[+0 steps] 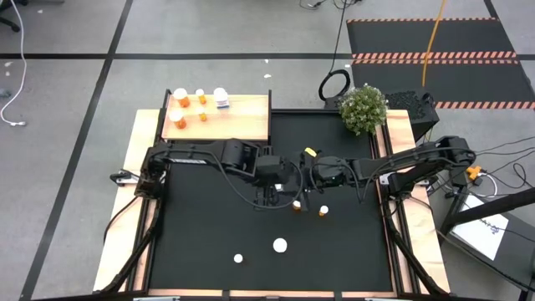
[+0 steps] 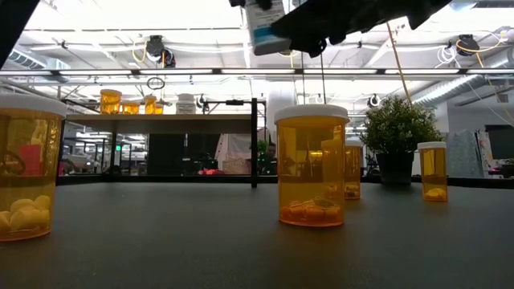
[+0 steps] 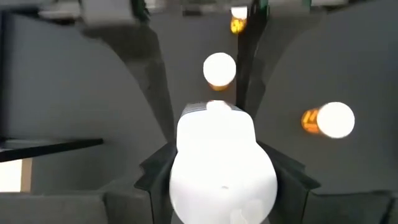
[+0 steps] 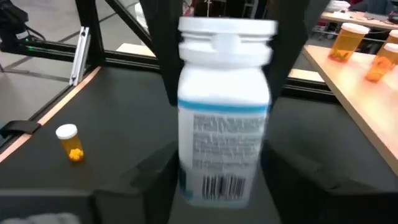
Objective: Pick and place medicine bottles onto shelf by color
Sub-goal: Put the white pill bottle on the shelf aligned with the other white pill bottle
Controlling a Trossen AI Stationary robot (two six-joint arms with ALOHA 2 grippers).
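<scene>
Left tool (image 3: pixel 221 180): out over the middle of the black mat (image 1: pixel 209 242), clamped on the white bottle (image 4: pixel 224 124) – its two dark fingers press against either side of the cap end.

Right tool (image 4: pixel 217 186): reaching in from the other side to meet the left one, set around the same bottle's lower end; whether it grips or merely stands beside the bottle cannot be told.

White bottle: upright and lifted clear of the mat (in the low view only its bottom part shows, at the upper edge). It has a white ribbed cap and a label with a bluish band, small print and a barcode.

Shelf (image 1: pixel 242 117): a light-wood board at the far left corner of the counter, touching the mat's far edge.

On the shelf: four orange bottles (image 1: pixel 180 96) grouped at its left end, with one white bottle (image 1: pixel 221 96) just to their right – the rest of the board is bare wood.

On the mat: two small orange bottles (image 1: pixel 297 204) stand close together just nearside of the two tools. Two more white-capped bottles (image 1: pixel 279 245) stand farther toward the near edge, well apart from the first pair.

Nearest the low camera: a wide orange bottle (image 2: pixel 312 164) with a few tablets at its bottom.

Plant (image 1: pixel 364 109): a small green bush at the far right corner of the mat.
</scene>
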